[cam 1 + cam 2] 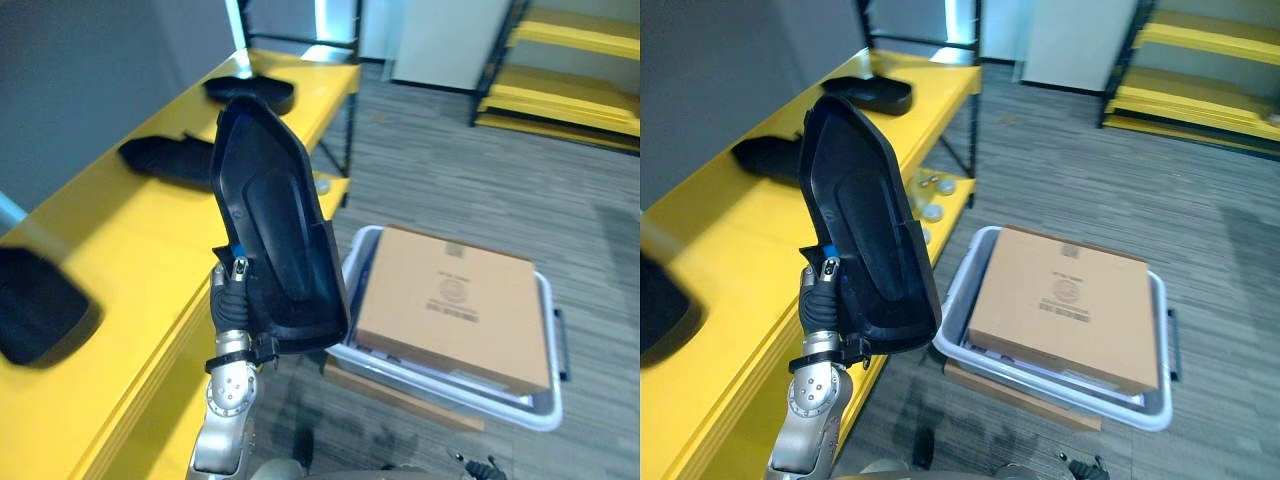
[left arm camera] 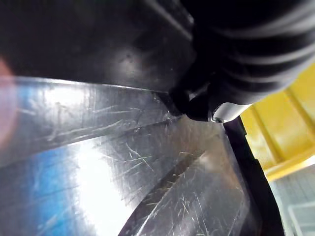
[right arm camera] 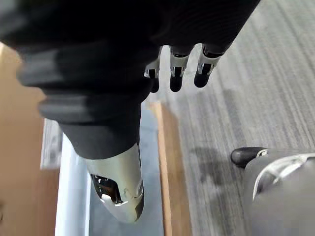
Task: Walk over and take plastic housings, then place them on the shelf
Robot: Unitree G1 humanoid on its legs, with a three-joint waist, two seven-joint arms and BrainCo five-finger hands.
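A long black plastic housing (image 1: 275, 220) stands upright in the air beside the yellow shelf (image 1: 150, 240), its hollow side facing me. My left hand (image 1: 232, 290) holds it by the lower half of its left edge. In the left wrist view the glossy scratched housing (image 2: 123, 162) lies right against the hand (image 2: 197, 101), whose thumb presses on it. Other black housings lie on the shelf top: one at the far end (image 1: 250, 90), one in the middle (image 1: 165, 158), one close by (image 1: 35, 305). My right hand (image 3: 177, 73) hangs over the floor with relaxed fingers, holding nothing.
A pale grey tote (image 1: 545, 400) sits on the carpet to the right of the shelf, with a flat cardboard box (image 1: 450, 295) on top. Yellow racks (image 1: 570, 70) stand at the back right. Small round items (image 1: 930, 195) lie on the lower shelf level.
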